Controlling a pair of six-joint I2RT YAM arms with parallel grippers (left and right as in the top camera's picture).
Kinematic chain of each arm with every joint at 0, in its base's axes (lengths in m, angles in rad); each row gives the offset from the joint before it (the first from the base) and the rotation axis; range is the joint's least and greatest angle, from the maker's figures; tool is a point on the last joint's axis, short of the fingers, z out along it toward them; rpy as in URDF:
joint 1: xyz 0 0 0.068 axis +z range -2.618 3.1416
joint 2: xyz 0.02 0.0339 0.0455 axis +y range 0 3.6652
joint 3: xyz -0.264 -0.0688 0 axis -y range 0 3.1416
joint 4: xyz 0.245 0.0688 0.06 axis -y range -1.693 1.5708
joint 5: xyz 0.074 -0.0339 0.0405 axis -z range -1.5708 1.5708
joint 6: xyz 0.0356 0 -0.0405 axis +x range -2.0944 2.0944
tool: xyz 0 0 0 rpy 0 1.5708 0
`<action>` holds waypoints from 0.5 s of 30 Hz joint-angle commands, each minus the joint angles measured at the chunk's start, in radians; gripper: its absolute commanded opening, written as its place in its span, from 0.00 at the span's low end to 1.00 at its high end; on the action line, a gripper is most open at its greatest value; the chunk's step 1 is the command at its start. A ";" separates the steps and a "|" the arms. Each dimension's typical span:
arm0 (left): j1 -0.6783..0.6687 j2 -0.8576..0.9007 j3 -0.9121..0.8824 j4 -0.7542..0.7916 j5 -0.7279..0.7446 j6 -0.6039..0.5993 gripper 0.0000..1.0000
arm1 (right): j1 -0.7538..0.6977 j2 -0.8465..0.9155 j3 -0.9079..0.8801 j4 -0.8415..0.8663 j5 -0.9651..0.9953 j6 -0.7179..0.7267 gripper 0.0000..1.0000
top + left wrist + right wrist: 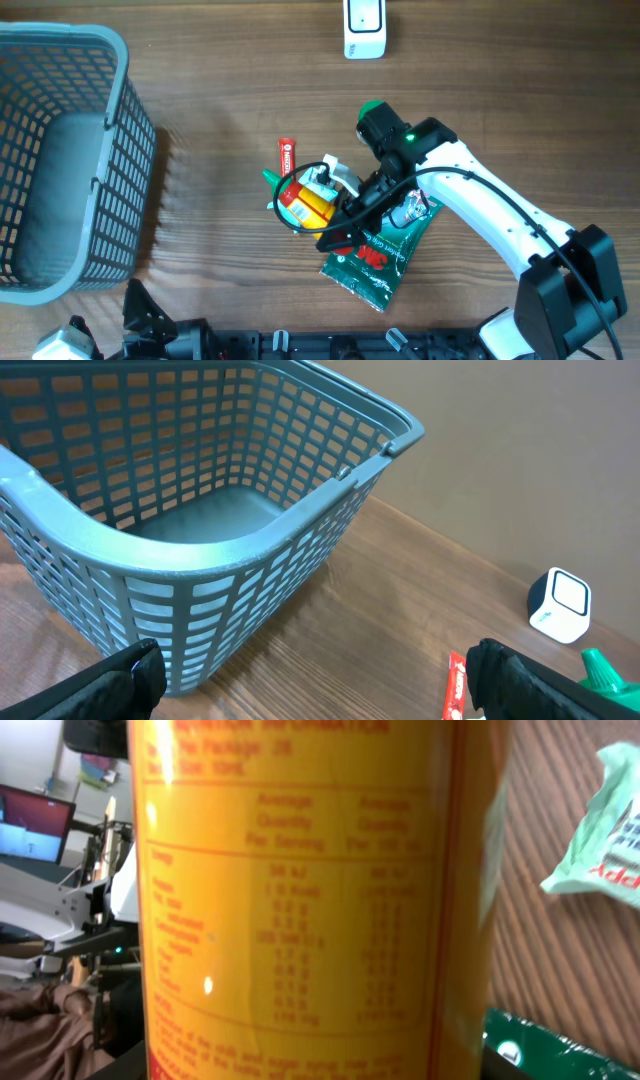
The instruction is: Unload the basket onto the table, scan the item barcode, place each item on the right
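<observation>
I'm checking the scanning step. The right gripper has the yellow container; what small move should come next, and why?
Probably carry the yellow container toward the white scanner, turning it on the way. The right gripper holds it beside the green packet, apart from the scanner, and the wrist view shows only its nutrition panel, no barcode.

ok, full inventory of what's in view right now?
Basket: 1, grey-blue, table's left side.
Scanner: 1, white, far edge, centre.
Red tube: 1, red, mid-table.
Yellow container: 1, yellow and red, gripped, beside the tube.
Green packet: 1, dark green, lying flat next to the container.
Pale packet: 1, light green, by the container, partly hidden.
Green nozzle cap: 1, near the tube, part of the yellow container.
Table: 1, brown wood.
Left claw: 1, black, open, empty, by the basket.
Right claw: 1, black, closed on the container.
</observation>
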 commanded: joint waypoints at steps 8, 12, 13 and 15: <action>-0.003 -0.003 0.002 0.003 0.008 -0.005 1.00 | -0.010 -0.018 0.001 0.166 0.089 0.208 0.34; -0.003 -0.003 0.002 0.003 0.008 -0.005 1.00 | -0.030 -0.018 0.002 0.267 0.100 0.209 0.33; -0.003 -0.003 0.002 0.003 0.008 -0.005 1.00 | -0.038 -0.018 0.007 0.287 0.102 0.217 0.33; -0.003 -0.003 0.002 0.003 0.008 -0.005 1.00 | -0.061 -0.018 0.037 0.304 0.122 0.226 0.35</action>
